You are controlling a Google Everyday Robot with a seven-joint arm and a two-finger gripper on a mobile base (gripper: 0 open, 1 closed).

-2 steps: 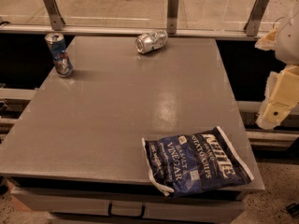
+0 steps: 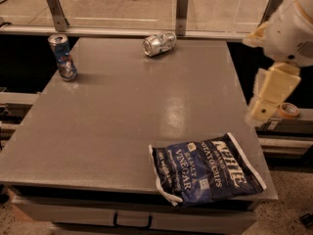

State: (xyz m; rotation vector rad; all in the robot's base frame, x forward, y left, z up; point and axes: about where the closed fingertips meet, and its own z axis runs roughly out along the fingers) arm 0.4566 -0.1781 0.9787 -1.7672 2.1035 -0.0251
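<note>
Camera view: one upright can (image 2: 62,58), one tipped can (image 2: 159,43), one chip bag (image 2: 208,170); end effector (image 2: 258,112) near it, grip unclear.

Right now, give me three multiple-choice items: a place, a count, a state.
1. The pincer is: A) by the table's right edge, beyond the chip bag; B) over the far left corner; C) under the table.
2. Cans on the table: A) one; B) two; C) four.
3. The silver can: A) stands upright; B) lies on its side; C) is crushed flat.
A: it shows at the right edge. B: a blue can and the silver one. B: its side rests on the tabletop.
</note>
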